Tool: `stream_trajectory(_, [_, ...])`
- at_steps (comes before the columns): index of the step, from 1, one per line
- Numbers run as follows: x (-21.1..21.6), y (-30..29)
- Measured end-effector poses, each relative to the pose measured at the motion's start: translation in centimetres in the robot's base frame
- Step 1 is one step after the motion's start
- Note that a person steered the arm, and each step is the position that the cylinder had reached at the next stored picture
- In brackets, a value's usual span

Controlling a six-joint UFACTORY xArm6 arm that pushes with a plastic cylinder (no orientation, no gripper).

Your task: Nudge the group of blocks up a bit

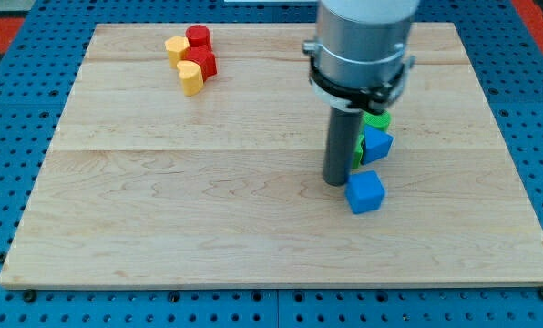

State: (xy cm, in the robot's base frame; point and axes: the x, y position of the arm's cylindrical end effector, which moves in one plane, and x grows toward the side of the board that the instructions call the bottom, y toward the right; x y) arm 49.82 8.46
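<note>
My tip (334,182) rests on the wooden board (208,210) right of centre. A blue cube (365,192) lies just right of the tip and slightly below it, almost touching. Above the cube sits a blue angular block (377,144), with a green block (356,151) at its left, partly hidden by the rod, and another green block (377,119) above it, partly hidden by the arm. These make one group at the rod's right side. At the view's top left is a second group: a red cylinder (198,37), a red block (203,63), a yellow block (175,47) and a yellow heart-shaped block (191,77).
The arm's grey housing (361,46) hangs over the board's upper right and hides what lies behind it. The board lies on a blue perforated table (7,137).
</note>
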Motion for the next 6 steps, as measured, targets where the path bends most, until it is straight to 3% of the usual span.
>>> stream_trajectory(2, [2.6, 8.4])
stream_trajectory(4, [-2.9, 7.5])
stream_trajectory(6, [-4.8, -5.4])
